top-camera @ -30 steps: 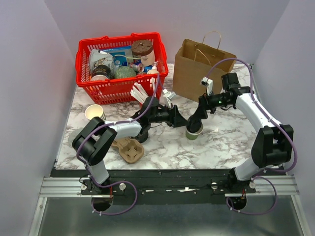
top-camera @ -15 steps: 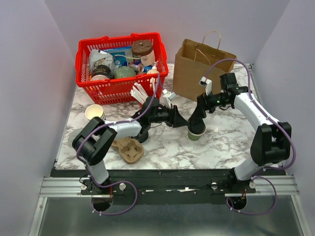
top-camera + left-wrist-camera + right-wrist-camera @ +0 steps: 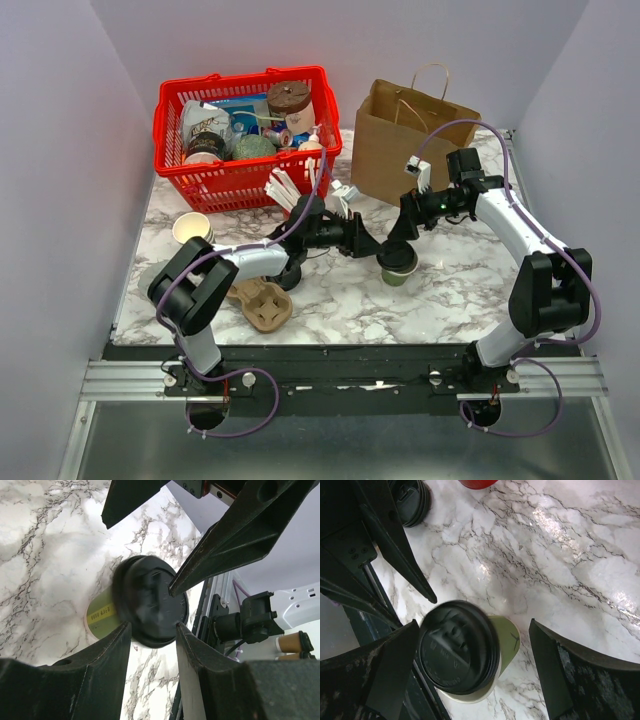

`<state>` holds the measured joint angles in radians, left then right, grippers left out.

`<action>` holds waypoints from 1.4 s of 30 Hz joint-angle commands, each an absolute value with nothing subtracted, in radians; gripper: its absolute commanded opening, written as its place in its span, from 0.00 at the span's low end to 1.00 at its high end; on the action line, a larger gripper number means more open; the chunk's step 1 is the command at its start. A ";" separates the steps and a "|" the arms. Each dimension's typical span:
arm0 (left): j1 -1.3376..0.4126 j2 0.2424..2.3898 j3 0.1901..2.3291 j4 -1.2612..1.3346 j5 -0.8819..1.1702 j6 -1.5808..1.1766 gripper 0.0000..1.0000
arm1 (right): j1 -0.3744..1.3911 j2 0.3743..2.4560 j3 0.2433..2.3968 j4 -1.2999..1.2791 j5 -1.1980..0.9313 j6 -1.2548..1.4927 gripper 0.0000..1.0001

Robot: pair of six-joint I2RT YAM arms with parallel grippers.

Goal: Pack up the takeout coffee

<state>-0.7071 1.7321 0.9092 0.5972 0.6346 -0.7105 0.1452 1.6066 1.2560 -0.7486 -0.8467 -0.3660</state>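
The takeout coffee (image 3: 398, 263), a green cup under a black lid (image 3: 150, 600), stands on the marble table, blurred and slightly tilted. My left gripper (image 3: 152, 627) reaches it from the left, part-way open. Its fingertips (image 3: 124, 632) sit at the near rim of the lid, which is wider than the gap between them. My right gripper (image 3: 474, 625) hangs above the cup, wide open. One finger is close by the lid's edge and the other stands well apart from the cup (image 3: 507, 640). Neither gripper holds the cup.
A brown paper bag (image 3: 410, 140) stands open at the back right and a full red basket (image 3: 240, 175) at the back left. A lidless cup stack (image 3: 192, 228), a cardboard cup carrier (image 3: 263, 303) and a pile of black lids (image 3: 412, 500) lie near the left arm.
My right gripper has barely moved over the cup, still wide open, and the black lid now shows from above. The left gripper has stayed where it was.
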 commanded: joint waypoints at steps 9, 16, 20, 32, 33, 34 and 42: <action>-0.716 1.773 0.931 0.644 0.621 -0.703 0.49 | 0.153 1.617 1.262 -0.727 -0.834 -0.359 1.00; -0.724 1.784 0.940 0.675 0.637 -0.724 0.49 | 0.155 1.617 1.269 -0.727 -0.831 -0.357 1.00; -0.727 1.789 0.945 0.687 0.644 -0.733 0.49 | 0.153 1.618 1.272 -0.727 -0.833 -0.356 1.00; -0.741 1.802 0.960 0.701 0.655 -0.747 0.49 | 0.155 1.549 1.261 -0.729 -0.766 -0.356 1.00; -0.741 1.801 0.960 0.713 0.657 -0.755 0.49 | 0.153 1.548 1.255 -0.729 -0.762 -0.354 1.00; -0.741 1.796 0.965 0.718 0.661 -0.759 0.49 | 0.153 1.542 1.249 -0.729 -0.761 -0.354 1.00; -0.721 1.763 0.992 0.676 0.695 -0.710 0.49 | 0.152 1.494 1.206 -0.730 -0.767 -0.368 1.00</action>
<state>-0.7307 1.7912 0.9707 0.6567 0.6559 -0.7437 0.1459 1.5188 1.2301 -0.7460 -0.7849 -0.3592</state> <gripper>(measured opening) 0.493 0.996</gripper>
